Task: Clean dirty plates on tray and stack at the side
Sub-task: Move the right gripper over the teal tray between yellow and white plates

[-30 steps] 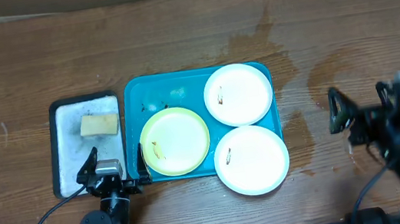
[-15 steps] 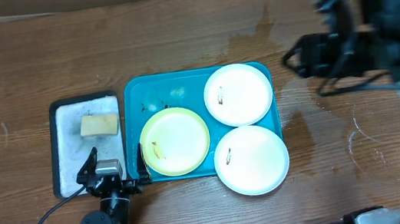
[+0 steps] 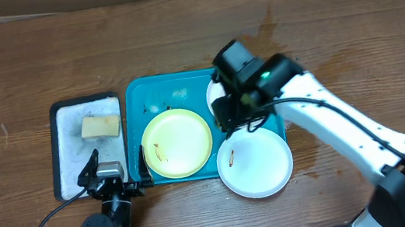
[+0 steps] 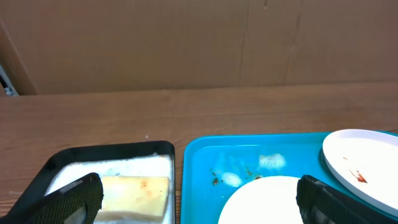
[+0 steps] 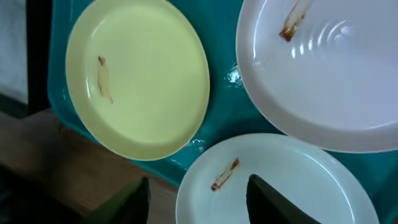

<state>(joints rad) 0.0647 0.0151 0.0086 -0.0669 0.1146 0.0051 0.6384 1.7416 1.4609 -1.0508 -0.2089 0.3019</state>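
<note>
The teal tray (image 3: 161,95) holds a pale yellow plate (image 3: 177,143) with a brown smear. A white plate (image 3: 256,163) overlaps the tray's front right corner. In the overhead view my right arm covers most of the other white plate (image 5: 323,68). My right gripper (image 5: 199,200) hangs open well above the near white plate (image 5: 286,180). One finger is over the tray outside the rim, the other over the plate's inside, beside its brown smear. My left gripper (image 3: 114,166) rests wide open at the front edge, between the two trays, holding nothing.
A black-rimmed white tray (image 3: 56,148) left of the teal one holds a yellow sponge (image 3: 100,126). Crumbs and foam spots lie on the teal tray's back left part (image 4: 249,168). A wet patch (image 3: 280,48) darkens the wood to the right. Cardboard lines the far edge.
My right arm has swung from the table's right side over to the tray's right half, and its jaws have narrowed. The plates and the left arm have not moved.
</note>
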